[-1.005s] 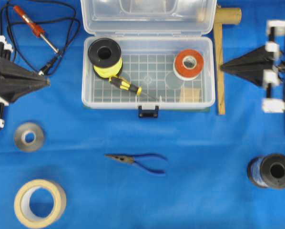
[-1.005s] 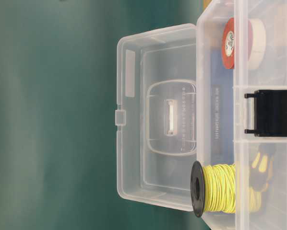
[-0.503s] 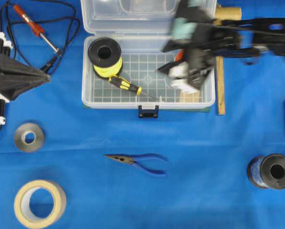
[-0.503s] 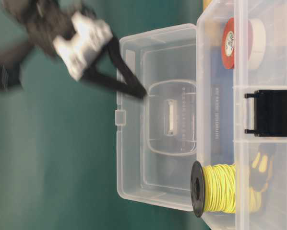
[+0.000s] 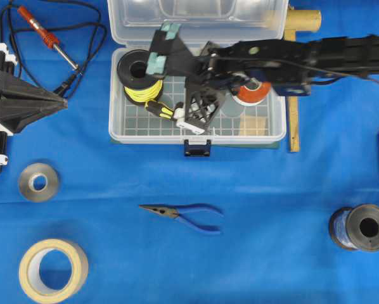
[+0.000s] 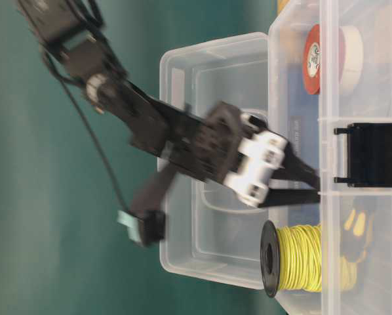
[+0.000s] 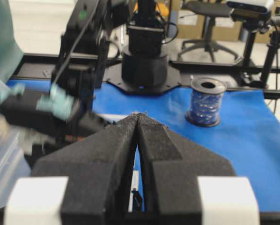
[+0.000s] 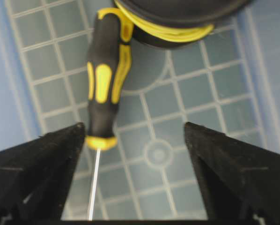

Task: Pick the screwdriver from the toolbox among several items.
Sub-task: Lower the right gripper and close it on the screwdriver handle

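Reaching across the toolbox [image 5: 275, 130], our right gripper [image 8: 135, 140] hangs with its fingers spread wide over the gridded floor, nothing between them. We see the screwdriver [image 8: 106, 89] lying flat in the box, its handle end tucked against the yellow wire spool [image 5: 139, 75] and its thin shaft running toward the front wall. We judge it light and rigid, with a ribbed yellow-and-black handle that should give the pads good purchase; the bare metal shaft looks slim and slippery, a poor place to pinch. We would close across the thick middle of the handle, clear of the spool. One finger [image 8: 37, 173] sits just beside the handle's collar. Our left gripper [image 7: 138, 123] rests pressed together, well apart.
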Robot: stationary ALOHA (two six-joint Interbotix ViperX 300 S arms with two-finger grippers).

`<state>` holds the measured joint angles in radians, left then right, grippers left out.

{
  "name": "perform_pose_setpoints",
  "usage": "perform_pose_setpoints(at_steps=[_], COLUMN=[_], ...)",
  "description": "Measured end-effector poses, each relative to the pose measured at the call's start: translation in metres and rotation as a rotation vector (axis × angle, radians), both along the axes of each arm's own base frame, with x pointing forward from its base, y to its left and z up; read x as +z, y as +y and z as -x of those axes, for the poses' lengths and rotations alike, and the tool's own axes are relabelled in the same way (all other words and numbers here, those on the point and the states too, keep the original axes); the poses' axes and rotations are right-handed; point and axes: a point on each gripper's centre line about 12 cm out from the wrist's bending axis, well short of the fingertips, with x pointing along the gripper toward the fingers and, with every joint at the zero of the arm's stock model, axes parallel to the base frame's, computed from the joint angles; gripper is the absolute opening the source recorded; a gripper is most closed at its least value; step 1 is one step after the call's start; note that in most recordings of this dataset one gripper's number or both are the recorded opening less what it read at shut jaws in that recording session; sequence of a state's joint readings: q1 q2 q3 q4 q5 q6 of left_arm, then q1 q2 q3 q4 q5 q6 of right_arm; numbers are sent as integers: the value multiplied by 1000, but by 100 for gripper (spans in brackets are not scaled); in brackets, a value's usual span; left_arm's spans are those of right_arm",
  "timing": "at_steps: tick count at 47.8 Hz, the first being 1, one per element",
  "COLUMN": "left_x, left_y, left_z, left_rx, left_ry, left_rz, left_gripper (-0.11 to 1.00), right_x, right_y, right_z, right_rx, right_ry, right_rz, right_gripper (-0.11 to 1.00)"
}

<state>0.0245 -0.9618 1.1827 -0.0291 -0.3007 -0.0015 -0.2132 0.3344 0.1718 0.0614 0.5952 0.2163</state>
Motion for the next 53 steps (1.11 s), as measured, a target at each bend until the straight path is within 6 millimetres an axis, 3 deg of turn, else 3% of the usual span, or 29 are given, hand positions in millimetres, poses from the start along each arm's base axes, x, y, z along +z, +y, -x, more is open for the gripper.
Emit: perform_pose_setpoints(at_steps=[7, 11, 20, 30, 35, 45, 53], left_x=[0, -1, -1, 0, 0, 1, 2], left_y=[0, 0, 0, 0, 0, 0, 0], left_z=[0, 0, 0, 1, 1, 2, 2], left_rx=[-1, 0, 0, -2, 0, 0, 0], left_ry=[0, 1, 1, -2, -3, -9, -11], left_rz=[3, 2, 2, 1, 3, 3, 3], left_gripper=[0, 0, 0, 0, 0, 0, 0], right_x=[-13, -19, -22, -17, 9, 88, 139], right_y=[-2, -1, 0, 1, 2, 15, 51], right_z=[-8, -10, -11, -6, -3, 14, 29], right_rx=[-3, -1, -2, 5, -1, 16, 53], right_ry=[16, 26, 33, 60, 31, -69, -156], right_rz=[-7, -9, -15, -19, -17, -3, -16], right_gripper=[82, 75, 26, 26, 26, 26, 26])
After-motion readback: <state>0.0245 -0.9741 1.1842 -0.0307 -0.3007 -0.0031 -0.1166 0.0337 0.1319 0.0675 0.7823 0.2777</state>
